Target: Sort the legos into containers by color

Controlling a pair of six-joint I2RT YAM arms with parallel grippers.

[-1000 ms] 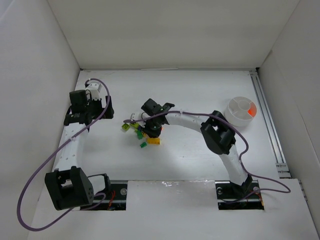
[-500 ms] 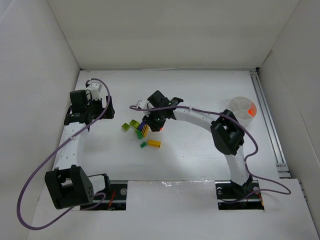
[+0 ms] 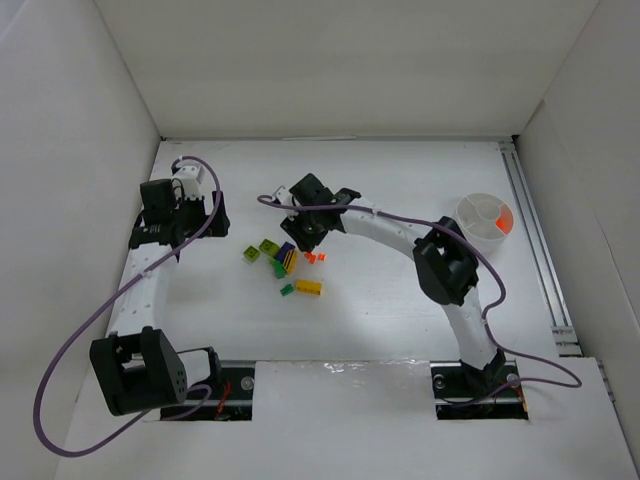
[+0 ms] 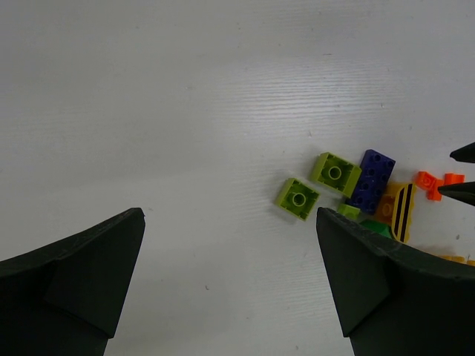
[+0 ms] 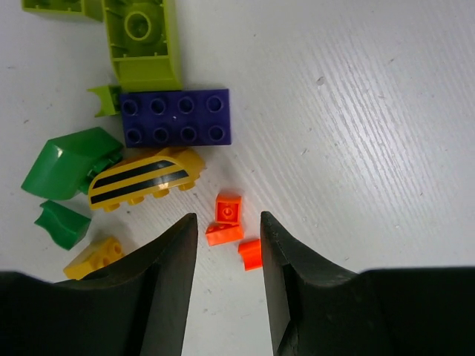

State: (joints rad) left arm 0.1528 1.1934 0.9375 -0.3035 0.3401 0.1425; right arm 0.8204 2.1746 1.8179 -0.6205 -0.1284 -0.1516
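- Your right tool [image 5: 228, 219] has its jaws parted and clamps nothing. Three small orange legos [image 5: 224, 233] lie loose on the worktop [image 5: 356, 111] in the gap between its fingers.
- At 11 o'clock from those orange pieces lies the purple brick [image 5: 176, 116], with a lime green brick [image 5: 141, 41] just beyond it at 12 o'clock.
- The yellow black-striped piece [image 5: 145, 180] lies just at the purple brick's 6 o'clock, and the dark green pieces [image 5: 67, 163] are at its 9 o'clock.
- Your left tool [image 4: 228, 215] is spread wide and holds nothing. From overhead it sits at 9 o'clock of the pile, well apart from it.
- The white bowl [image 3: 460, 225] stands well apart from the pile at 3 o'clock. The compartment [image 3: 503, 220] on the bowl's 3 o'clock side shows orange.
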